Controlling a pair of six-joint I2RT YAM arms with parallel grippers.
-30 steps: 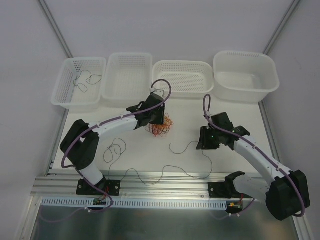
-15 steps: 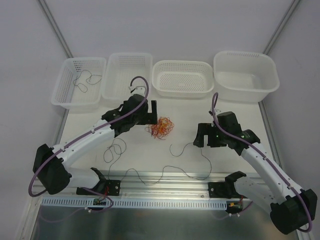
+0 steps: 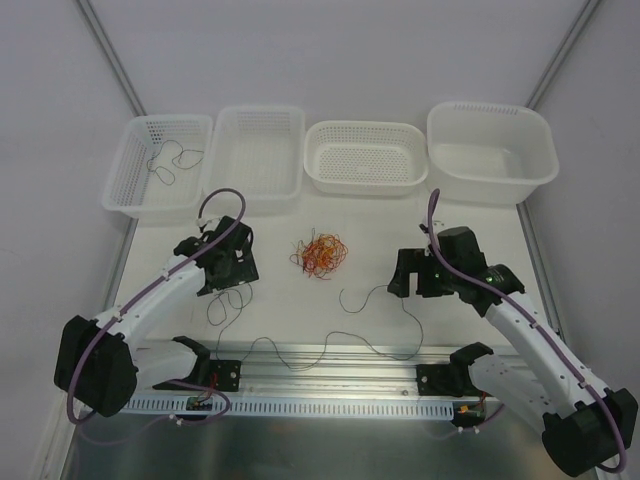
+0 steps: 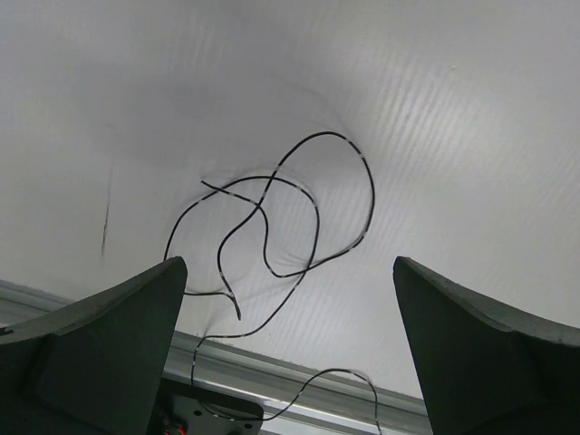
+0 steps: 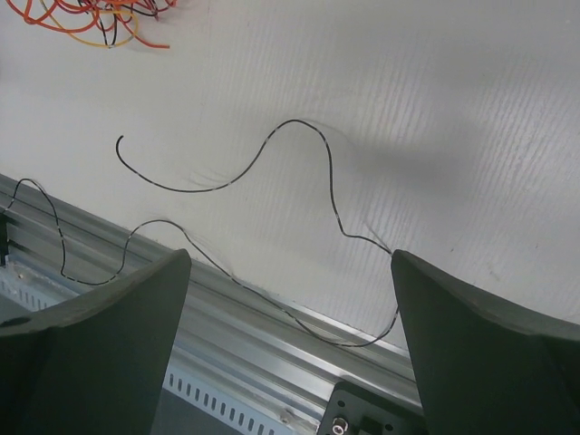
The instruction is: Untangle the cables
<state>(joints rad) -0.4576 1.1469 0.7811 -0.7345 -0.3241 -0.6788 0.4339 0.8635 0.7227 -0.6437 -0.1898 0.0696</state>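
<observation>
Hovering left of the orange-red tangle (image 3: 320,255), the left gripper (image 4: 288,272) has its jaws spread wide with nothing between them. Its wrist view looks down through the gap onto a dark grey cable (image 4: 316,222) lying in loose, overlapping loops on the white table (image 3: 380,215). That pose reads to me as a line-up for a pick from above. The crossings are the snag, since a pinch there could take two strands at once.

The tangle itself is a small knot of orange-yellow, bright red and darker wires, apart from both arms and untouched — probably the bulk of the work left.

Right of the tangle and nearer the arm bases, a second dark cable (image 5: 331,172) wanders in open curves. Its free end points back toward the tangle. The right gripper (image 5: 290,256) hangs over it, jaws likewise released and empty, so neither arm has a wire in hand.

Nearer the bases than the tangle runs an aluminium rail (image 3: 330,380). The long cable trails along it, and its ridges could catch a dragged wire. Whether this cable joins the looped one I cannot tell.

Beyond the tangle and to its left, the leftmost basket (image 3: 160,122) holds one sorted dark wire (image 3: 170,158). Three more baskets (image 3: 365,128) continue the row rightward — likely drop-offs, with no wire in them that I can make out.
</observation>
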